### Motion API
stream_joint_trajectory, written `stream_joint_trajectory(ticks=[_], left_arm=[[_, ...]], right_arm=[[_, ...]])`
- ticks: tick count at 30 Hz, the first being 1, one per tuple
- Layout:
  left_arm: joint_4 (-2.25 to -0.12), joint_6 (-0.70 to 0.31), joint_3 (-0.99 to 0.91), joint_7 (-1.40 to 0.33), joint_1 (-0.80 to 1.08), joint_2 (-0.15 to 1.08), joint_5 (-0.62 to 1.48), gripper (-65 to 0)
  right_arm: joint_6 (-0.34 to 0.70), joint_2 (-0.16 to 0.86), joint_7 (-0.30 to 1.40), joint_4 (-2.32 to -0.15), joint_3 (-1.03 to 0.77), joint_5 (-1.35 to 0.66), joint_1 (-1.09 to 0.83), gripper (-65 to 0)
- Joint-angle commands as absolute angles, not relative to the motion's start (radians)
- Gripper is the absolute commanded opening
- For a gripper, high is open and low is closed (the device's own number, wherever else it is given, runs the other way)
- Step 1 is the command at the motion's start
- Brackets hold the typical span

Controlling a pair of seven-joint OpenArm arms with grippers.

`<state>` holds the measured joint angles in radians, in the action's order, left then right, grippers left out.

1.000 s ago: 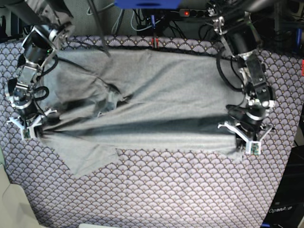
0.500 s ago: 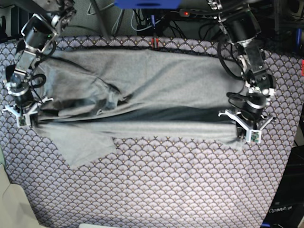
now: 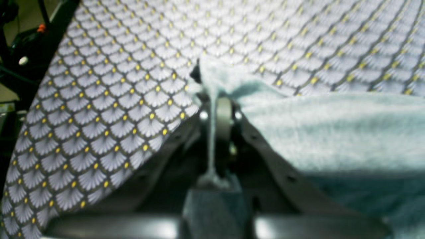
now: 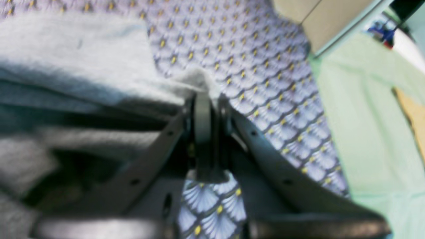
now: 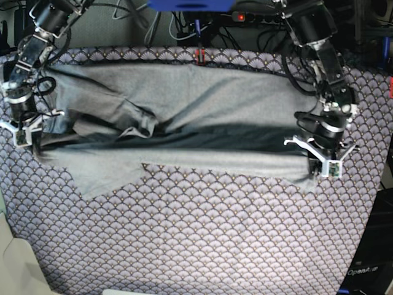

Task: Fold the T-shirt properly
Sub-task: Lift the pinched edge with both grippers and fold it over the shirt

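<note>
Gripping the T-shirt (image 5: 184, 104) near edge at both ends: left end effector (image 5: 324, 165) and right end effector (image 5: 23, 130) clamped on fabric, raising it taut off the tablecloth (image 5: 202, 239) on the worktop, likely so it folds straight.

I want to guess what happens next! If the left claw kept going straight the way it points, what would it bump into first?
Probably the tablecloth. The left claw is shut on the T-shirt edge, and past its tip only patterned cloth shows, though depth is hard to judge.
</note>
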<state>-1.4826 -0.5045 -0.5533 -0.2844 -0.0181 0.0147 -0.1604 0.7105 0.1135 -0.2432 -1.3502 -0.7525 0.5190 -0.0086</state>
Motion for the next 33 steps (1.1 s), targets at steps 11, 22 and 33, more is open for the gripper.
stream_joint_trajectory(ticks=[11,22,33], left_arm=[[-1.546,-0.498,-0.556,-0.259,0.053,0.058,-0.105,-65.0],[-1.604,-0.499,-0.625,-0.260,0.091,0.058,-0.105,-65.0],[-1.670,-0.499,-0.625,-0.259,0.180,0.047,-0.094,-65.0]], right_arm=[[0.698,0.134,-0.271,-1.489,-0.762,0.446,-0.148,-65.0],[0.698,0.133,-0.271,-1.524,-0.762,0.340,-0.262,-65.0],[0.698,0.067,-0.271,-1.601,-0.759,0.219,-0.401,-65.0]])
